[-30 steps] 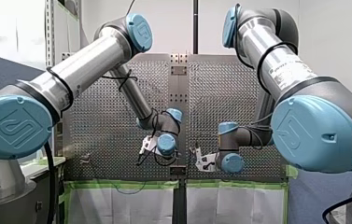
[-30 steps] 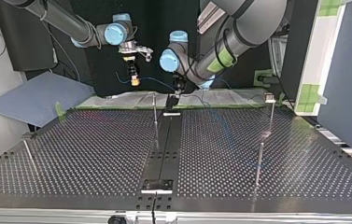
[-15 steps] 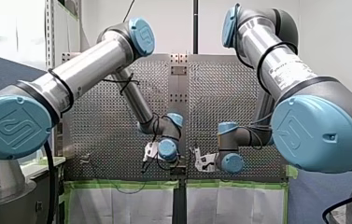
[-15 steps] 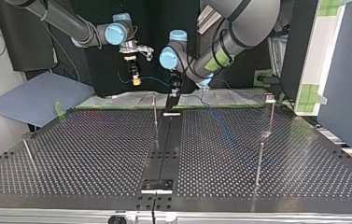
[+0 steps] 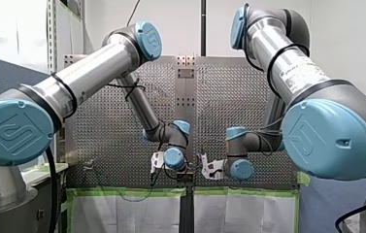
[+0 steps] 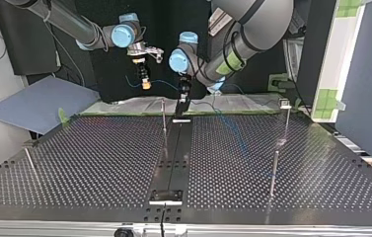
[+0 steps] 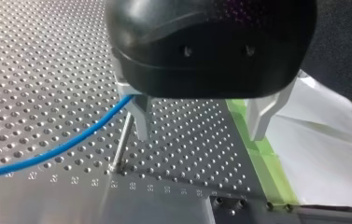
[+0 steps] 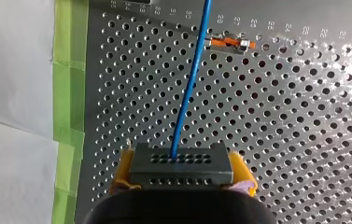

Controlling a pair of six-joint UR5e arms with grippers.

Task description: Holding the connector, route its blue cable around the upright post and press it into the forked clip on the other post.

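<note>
The grey connector (image 8: 180,164) sits pinched between the yellow pads (image 8: 123,170) of my right gripper (image 8: 183,171), raised over the far edge of the perforated table (image 7: 38,70) at the top view's left of centre. Its blue cable (image 8: 190,84) leaves the connector's face and runs straight ahead over the holes. It passes beside a small orange-and-metal fitting (image 8: 229,44) whose part in the job cannot be told. Green tape (image 8: 68,70) borders the table next to it. Just to the right in the top view hangs my left gripper (image 7: 200,122), its metal fingers (image 7: 142,119) spread wide with nothing between them. The cable runs up against one finger's base, and the thin upright post (image 7: 123,140) stands just beyond that finger. The step in hand looks like the start of the routing, since the cable lies near the post but is not yet wrapped round it. At the top view's right, well apart from both grippers, another post (image 6: 287,121) carries a small fitting (image 6: 285,103) at its top, probably the forked clip. The next move seems to call for a firm hold on the connector while the cable is swept round the upright post. Enough slack is needed to avoid bending the post. After that comes a long carry across the table to seat the cable in the fork.
</note>
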